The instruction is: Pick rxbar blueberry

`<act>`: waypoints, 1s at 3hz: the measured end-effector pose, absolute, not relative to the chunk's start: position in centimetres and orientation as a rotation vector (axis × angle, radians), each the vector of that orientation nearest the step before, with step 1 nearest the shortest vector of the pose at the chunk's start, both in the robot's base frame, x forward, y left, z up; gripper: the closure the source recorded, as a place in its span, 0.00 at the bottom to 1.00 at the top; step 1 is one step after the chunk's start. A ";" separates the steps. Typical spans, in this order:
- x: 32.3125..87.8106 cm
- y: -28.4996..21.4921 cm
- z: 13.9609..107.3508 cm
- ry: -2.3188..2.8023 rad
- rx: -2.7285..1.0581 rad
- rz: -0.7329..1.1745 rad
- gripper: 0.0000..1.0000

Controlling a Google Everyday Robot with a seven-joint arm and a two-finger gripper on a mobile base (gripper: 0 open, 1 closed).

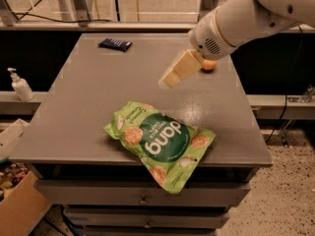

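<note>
The rxbar blueberry is a small flat dark navy bar lying at the far left of the grey table. My gripper hangs over the middle of the table on a white arm that comes in from the upper right. It is well to the right of and nearer than the bar, and it holds nothing that I can see. A large green "dang" chip bag lies at the table's front edge, below the gripper. An orange ball shows partly behind the arm at the right.
A white pump bottle stands on a ledge to the left. A cardboard box sits on the floor at the lower left. Drawers run under the table front. Metal rails stand behind the table.
</note>
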State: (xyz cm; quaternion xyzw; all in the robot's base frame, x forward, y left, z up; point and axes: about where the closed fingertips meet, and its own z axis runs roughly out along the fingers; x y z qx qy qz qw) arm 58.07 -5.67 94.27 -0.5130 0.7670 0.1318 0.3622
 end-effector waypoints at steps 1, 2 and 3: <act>58.8 -5.1 93.8 1.953 -1.286 0.368 0.00; 61.7 -2.7 92.8 1.921 -1.215 0.419 0.00; 65.7 0.5 91.2 1.903 -1.147 0.442 0.00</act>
